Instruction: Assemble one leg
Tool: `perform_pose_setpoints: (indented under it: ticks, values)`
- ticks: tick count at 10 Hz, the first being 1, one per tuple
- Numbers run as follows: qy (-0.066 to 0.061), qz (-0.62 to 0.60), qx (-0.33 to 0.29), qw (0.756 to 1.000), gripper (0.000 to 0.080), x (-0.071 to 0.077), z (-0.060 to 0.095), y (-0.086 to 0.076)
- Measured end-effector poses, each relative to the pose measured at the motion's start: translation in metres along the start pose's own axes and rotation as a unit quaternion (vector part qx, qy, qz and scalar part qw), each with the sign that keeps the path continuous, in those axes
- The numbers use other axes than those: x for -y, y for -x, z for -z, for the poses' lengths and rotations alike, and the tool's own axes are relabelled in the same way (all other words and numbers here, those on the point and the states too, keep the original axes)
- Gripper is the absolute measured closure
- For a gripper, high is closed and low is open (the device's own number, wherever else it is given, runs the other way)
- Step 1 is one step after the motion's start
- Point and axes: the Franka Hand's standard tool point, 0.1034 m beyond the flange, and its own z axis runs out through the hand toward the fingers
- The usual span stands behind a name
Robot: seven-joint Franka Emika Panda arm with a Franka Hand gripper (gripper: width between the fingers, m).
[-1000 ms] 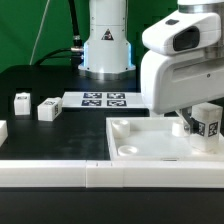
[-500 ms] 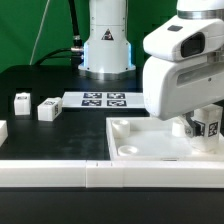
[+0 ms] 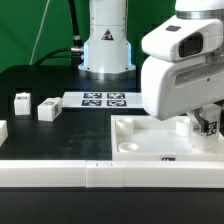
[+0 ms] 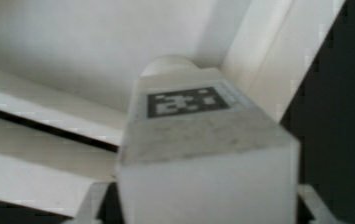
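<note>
Pincer [image 3: 204, 127] jaws are squeezed on the leg [image 3: 210, 124], at 3 o'clock in the exterior view. Its long side runs straight out from the jaws, tip toward the white tray [image 3: 150, 143]. I cannot see what is under the tip, so I think I must go down slowly

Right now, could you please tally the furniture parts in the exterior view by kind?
leg, held in the gripper: 1
loose white blocks, rear block and front block: 2
tray-like piece: 1
Total: 4, leaving out a cut-off white piece at the exterior view's left edge.
</note>
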Motion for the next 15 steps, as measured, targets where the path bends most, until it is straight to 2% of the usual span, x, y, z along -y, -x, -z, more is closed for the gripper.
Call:
perform_pose_setpoints:
  ticks: [2, 3, 6, 9, 11, 12, 13, 14, 15]
  values:
    - [0.000, -0.034, 0.000, 0.999, 0.0501, -0.001, 0.000, 0.000]
    - [-0.001, -0.097, 0.000, 0.995, 0.0501, -0.003, -0.001, 0.000]
    - [-0.001, -0.264, -0.010, 0.965, 0.0501, -0.008, -0.001, 0.000]
    - [-0.002, -0.430, -0.014, 0.903, 0.0501, -0.013, -0.001, 0.001]
    - [-0.008, -0.526, -0.021, 0.850, 0.0501, -0.016, 0.000, 0.001]
    - [-0.011, -0.580, -0.028, 0.814, 0.0501, -0.017, 0.000, 0.002]
    - [-0.011, -0.610, -0.033, 0.791, 0.0502, -0.017, 0.000, 0.002]
    - [-0.014, -0.654, -0.033, 0.756, 0.0502, -0.017, 0.000, 0.003]
    - [-0.014, -0.678, -0.033, 0.735, 0.0502, -0.017, 0.000, 0.003]
